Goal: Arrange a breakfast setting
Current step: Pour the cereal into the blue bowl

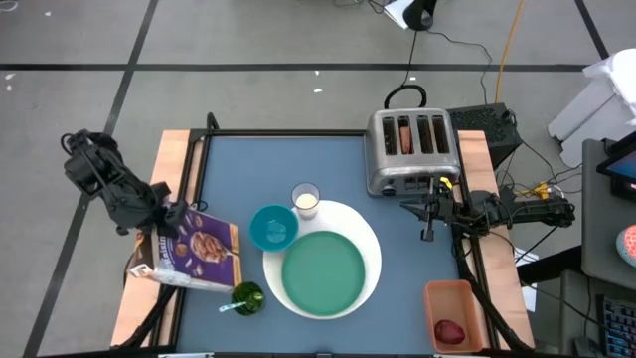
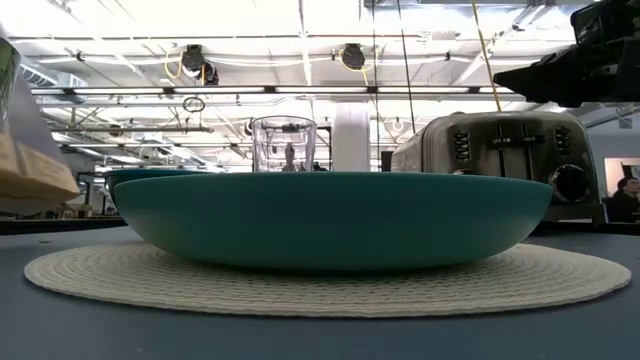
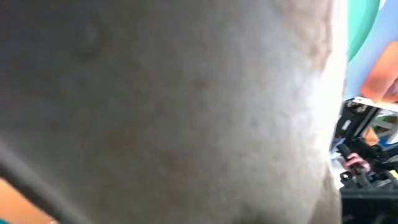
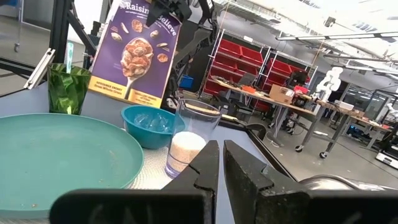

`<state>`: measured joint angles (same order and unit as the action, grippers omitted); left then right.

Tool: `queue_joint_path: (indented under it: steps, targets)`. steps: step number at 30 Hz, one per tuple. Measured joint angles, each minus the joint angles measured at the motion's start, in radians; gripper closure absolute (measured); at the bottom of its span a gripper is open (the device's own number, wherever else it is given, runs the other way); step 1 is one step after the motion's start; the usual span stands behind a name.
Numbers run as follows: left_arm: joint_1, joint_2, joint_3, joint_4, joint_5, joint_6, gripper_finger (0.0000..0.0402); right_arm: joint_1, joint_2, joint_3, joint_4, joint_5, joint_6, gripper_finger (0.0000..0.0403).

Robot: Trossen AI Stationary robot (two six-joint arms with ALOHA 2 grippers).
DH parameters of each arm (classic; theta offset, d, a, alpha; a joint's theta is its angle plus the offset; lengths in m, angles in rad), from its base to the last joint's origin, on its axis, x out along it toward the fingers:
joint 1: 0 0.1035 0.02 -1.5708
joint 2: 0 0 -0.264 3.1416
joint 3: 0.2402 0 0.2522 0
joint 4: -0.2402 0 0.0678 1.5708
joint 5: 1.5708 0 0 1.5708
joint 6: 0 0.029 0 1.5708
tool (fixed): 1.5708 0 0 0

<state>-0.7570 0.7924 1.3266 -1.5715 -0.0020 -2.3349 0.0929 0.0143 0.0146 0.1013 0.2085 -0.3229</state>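
My left gripper is shut on the purple cereal box at the table's left edge. The right wrist view shows the box nearly upright. The teal plate lies on the larger white placemat. Left of them are the small teal bowl and the glass of milk. A brown bagel stands in a toaster slot. The red apple lies in an orange bin. My right gripper hangs shut and holds nothing beside the toaster. My left gripper pinches the cereal box's top edge between its two fingers, coming from above at a slant. The box hangs tilted below the fingers, its printed front toward the plate. I cannot tell whether its bottom touches the table. The left wrist view shows mostly the box's pale surface.
The silver toaster stands at the far right. An orange bin sits at the near right corner. A green cup with a light straw sticking out stands near the front, between the box and the plate.
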Motion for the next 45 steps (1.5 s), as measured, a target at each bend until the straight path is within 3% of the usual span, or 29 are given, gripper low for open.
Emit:
queue_joint_path:
  steps: [15, 23, 31, 34, 39, 45]
  targets:
    - [0.059, -0.049, 0.000, 0.000, -0.008, 0.003, 0.0396, 0.000, 0.000, 0.000, 0.000, 0.000, 0.000, 0.0385]
    - [0.092, -0.096, 0.000, 0.000, -0.133, 0.028, 0.0396, 0.000, 0.000, 0.000, 0.000, 0.000, 0.000, 0.0385]
    - [0.114, -0.100, 0.001, -0.001, -0.140, 0.088, 0.0396, 0.000, 0.000, 0.000, 0.000, 0.000, 0.000, 0.0385]
    - [0.121, -0.100, 0.002, -0.001, -0.190, 0.125, 0.0396, 0.000, 0.000, 0.000, 0.000, 0.000, 0.002, 0.0385]
    - [0.134, -0.100, 0.004, 0.000, -0.279, 0.187, 0.0396, 0.000, 0.000, 0.000, 0.011, 0.000, 0.100, 0.0385]
    - [0.141, -0.097, 0.004, 0.006, -0.285, 0.257, 0.0396, 0.000, 0.000, 0.000, 0.126, 0.001, 0.275, 0.0372]
